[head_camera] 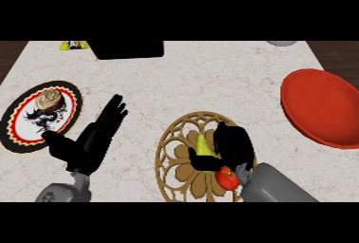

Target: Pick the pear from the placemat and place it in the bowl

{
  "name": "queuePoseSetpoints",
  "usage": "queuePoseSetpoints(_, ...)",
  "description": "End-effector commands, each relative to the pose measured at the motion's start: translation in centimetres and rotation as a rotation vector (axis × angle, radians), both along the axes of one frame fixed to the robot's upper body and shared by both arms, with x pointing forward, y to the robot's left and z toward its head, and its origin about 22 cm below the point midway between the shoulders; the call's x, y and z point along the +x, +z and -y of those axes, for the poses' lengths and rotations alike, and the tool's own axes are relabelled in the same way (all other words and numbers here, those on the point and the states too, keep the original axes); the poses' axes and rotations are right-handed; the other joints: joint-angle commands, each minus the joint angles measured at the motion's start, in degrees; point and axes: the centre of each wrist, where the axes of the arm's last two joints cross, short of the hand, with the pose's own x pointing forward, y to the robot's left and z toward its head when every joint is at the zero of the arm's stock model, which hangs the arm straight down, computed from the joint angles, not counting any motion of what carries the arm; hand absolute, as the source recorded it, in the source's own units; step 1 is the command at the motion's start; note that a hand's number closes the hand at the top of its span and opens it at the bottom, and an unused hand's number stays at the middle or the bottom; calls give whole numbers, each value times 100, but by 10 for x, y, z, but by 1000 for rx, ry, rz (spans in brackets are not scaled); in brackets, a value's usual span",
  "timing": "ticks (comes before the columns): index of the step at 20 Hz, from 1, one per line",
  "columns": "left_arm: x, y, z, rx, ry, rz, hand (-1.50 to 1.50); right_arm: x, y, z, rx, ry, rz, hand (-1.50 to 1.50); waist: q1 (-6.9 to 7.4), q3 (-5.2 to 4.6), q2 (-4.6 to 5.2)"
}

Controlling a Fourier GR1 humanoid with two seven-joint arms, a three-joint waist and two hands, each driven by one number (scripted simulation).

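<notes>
Head view, single frame, logged nearest first.

Right forearm [277, 185] enters at lower right. Just beside it, on the near part of the placemat [174, 140], sits a small red round item [226, 179], possibly a tomato or apple; too small to confirm.

Right hand [235, 142] is over the placemat's centre, fingers and thumb curled round the pear [204, 144]. Only a yellow-green wedge of the pear shows between thumb and palm. Pear is above the placemat, not at the bowl. Cannot tell whether it is lifted or resting on the mat.

Left hand [88, 142] is at lower left, over bare counter [210, 80], well apart from the placemat. Fingers are straight and held side by side, pointing up and to the right, thumb out to the left. It holds nothing.

Left of that hand: a patterned plate [17, 137] with dark rim and red ring, carrying a swirled pastry [51, 98].

Mid-right: red bowl [316, 104], well apart from the right hand, nothing visible inside.

Far edge: black box [129, 50], yellow item [73, 45] to its left, grey object [282, 42] at far right, cut off.
</notes>
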Motion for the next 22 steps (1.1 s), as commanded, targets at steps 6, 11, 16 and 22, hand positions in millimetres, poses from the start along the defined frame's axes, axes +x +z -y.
queuePoseSetpoints(6, -10, 2, -16, -1, 34, 7, 0, -69, 66, 102, 125, 238, 233, 150, -199, -4, 27)
queuePoseSetpoints(11, -12, -5, -22, 0, 63, 4, 0, -95, 126, 131, 172, 224, 429, 150, -285, -3, 50)
queuePoseSetpoints(16, -16, -4, -5, 6, 31, -1, 0, -117, 173, 148, 192, 184, 505, 150, -130, 1, 99)
queuePoseSetpoints(22, 0, 4, 3, -8, -8, 27, 0, -115, 204, 178, 231, 94, 568, 150, 6, 2, 140)
